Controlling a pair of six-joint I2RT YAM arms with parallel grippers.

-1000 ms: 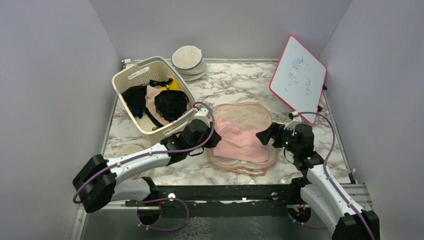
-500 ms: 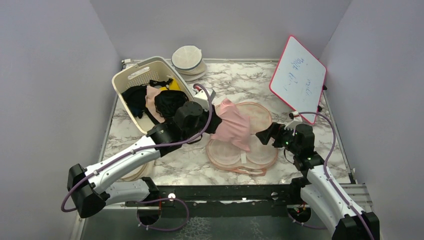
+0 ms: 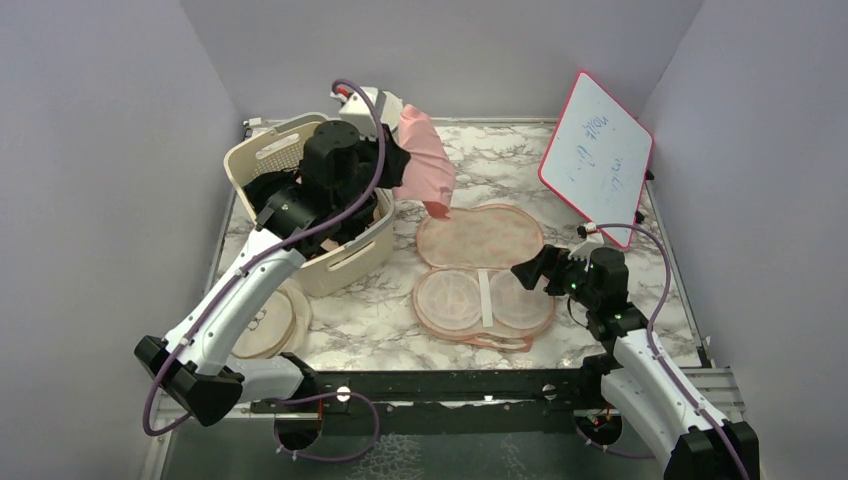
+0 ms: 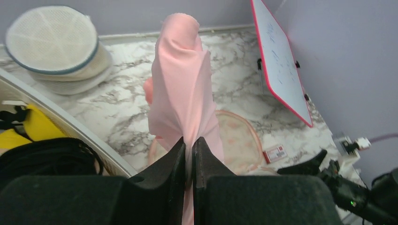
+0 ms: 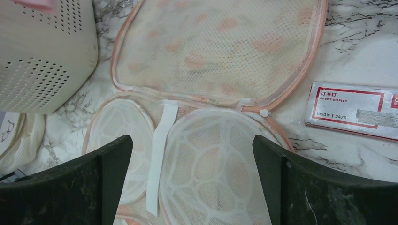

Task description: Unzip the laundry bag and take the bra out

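Left gripper (image 4: 189, 144) is clamped tight on the bra (image 3: 425, 160), pinching a fold of the pink fabric. The bra hangs in the air at upper centre of the top view, just right of the basket (image 3: 262, 152), with its lower tip over the back-left edge of the laundry bag (image 3: 482, 240). The laundry bag is unzipped and lies flat open mid-frame on the marble table (image 3: 500, 150). Its mesh lid is folded toward the back, and two round cup frames with a white strap between them are exposed on the near side. Right gripper (image 5: 190, 145) has its fingers spread wide, gripping nothing, low at the bag's right edge; can't tell if it touches. Staples box (image 5: 356, 108) lies just right of the bag. Whiteboard (image 3: 598, 155) leans at upper right. Cream domed cases (image 4: 51, 42) are stacked at the back, beside the basket.
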